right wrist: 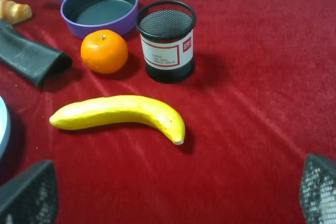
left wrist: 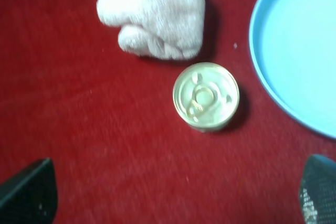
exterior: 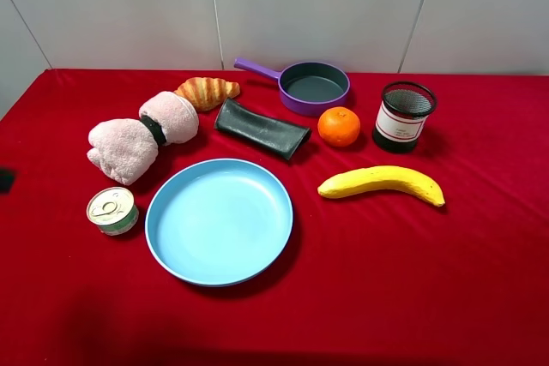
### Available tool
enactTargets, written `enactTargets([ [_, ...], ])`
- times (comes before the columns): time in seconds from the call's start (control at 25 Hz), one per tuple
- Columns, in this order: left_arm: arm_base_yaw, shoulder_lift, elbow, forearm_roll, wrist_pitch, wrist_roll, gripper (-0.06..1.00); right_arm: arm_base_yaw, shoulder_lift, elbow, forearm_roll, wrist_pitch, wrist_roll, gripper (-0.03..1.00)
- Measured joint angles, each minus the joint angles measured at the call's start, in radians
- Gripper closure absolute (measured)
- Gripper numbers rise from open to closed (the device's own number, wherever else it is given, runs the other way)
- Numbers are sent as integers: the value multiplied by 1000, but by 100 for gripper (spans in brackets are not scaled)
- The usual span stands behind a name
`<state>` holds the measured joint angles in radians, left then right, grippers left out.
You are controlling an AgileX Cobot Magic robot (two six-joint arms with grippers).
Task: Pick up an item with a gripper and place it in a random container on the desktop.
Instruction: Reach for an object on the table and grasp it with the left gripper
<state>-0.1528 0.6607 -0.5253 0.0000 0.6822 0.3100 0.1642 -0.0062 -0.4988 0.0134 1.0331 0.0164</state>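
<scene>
The pale-pink rolled towel (exterior: 141, 136) with its black band lies on the red desktop (exterior: 386, 280), left of centre, just behind the left rim of the large light-blue plate (exterior: 219, 220). The plate holds nothing. In the left wrist view one end of the towel (left wrist: 155, 17) and the plate's rim (left wrist: 262, 66) show ahead of my left gripper (left wrist: 178, 195), which hangs open and empty above the cloth, short of a small tin. My right gripper (right wrist: 178, 192) is open and empty above the cloth, short of the banana. Only a small dark bit of my left arm shows at the left edge of the exterior high view.
A small round tin (exterior: 112, 210) (left wrist: 206, 96) stands by the plate's left rim. Behind are a croissant (exterior: 207, 91), a dark grey-green pouch (exterior: 261, 129), a purple pan (exterior: 314, 86), an orange (exterior: 339, 126) and a black mesh cup (exterior: 402, 116). A banana (exterior: 383, 183) lies to the right.
</scene>
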Motion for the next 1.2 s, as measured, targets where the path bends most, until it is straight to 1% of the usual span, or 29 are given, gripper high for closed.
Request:
enactTargets([
  [0.12,0,81,-3,0,-66,0,4,0,0,0,0,0,0,28],
  [0.2,0,139,-21,0,-90,0,4,0,0,0,0,0,0,28],
  [0.36,0,258,-85,0,-117,0,4,0,0,0,0,0,0,28],
  [0.64,0,456,-194,0,-200,0,4,0,0,0,0,0,0,28],
  [0.84,0,583,-266,0,-235,0,4,0,0,0,0,0,0,28],
  [1.2,-10,782,-333,0,-346,0,4,0,0,0,0,0,0,28],
])
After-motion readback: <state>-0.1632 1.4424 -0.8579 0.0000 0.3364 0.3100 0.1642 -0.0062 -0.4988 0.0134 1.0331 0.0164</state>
